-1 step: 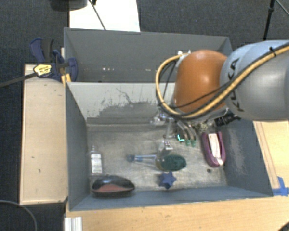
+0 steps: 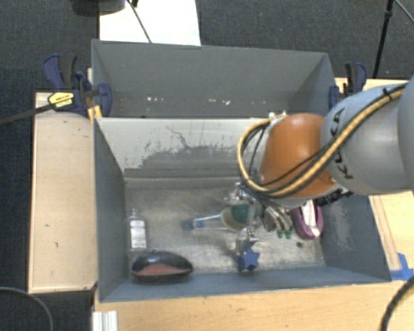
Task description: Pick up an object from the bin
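Observation:
My gripper [image 2: 248,234] hangs low over the bin floor, right of the middle, under the arm's orange cover. Beside it on the left lies a dark green rounded thing [image 2: 236,215] with a light blue handle [image 2: 199,222] sticking out to the left. A small blue piece [image 2: 248,258] lies just below the gripper, near the front wall. At the gripper's right is a purple and white object [image 2: 309,221], partly hidden by the arm. Nothing can be made out as held.
A small clear bottle [image 2: 137,232] stands at the left of the floor. A black and red computer mouse [image 2: 161,266] lies in the front left corner. Small green bits [image 2: 283,234] lie right of the gripper. The arm covers the bin's right side.

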Available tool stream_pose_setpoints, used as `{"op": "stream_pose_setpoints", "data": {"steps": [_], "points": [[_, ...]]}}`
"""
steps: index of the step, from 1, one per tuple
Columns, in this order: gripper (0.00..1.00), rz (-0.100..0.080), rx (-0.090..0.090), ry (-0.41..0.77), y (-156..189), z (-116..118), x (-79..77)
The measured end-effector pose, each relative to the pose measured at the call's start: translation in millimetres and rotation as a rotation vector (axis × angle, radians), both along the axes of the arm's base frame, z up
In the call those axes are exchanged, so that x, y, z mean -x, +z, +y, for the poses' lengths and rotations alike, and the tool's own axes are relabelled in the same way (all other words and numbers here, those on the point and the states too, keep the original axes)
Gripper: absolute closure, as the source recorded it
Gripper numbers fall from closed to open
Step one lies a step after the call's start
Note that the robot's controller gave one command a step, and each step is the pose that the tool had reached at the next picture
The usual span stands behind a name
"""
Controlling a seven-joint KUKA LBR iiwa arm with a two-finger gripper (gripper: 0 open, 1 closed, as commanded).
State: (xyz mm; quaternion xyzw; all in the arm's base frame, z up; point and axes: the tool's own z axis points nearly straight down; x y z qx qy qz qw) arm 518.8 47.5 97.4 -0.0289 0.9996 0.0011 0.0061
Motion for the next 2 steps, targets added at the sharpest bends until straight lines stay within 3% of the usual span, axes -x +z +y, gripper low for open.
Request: {"op": "stream_pose_setpoints", "data": {"steps": [1, 2], "points": [[1.0, 0.008, 0.001, -0.005, -4, -1, 2.5], [1.0, 0.003, 0.002, 0.08, 139, 0, 26.6]]}}
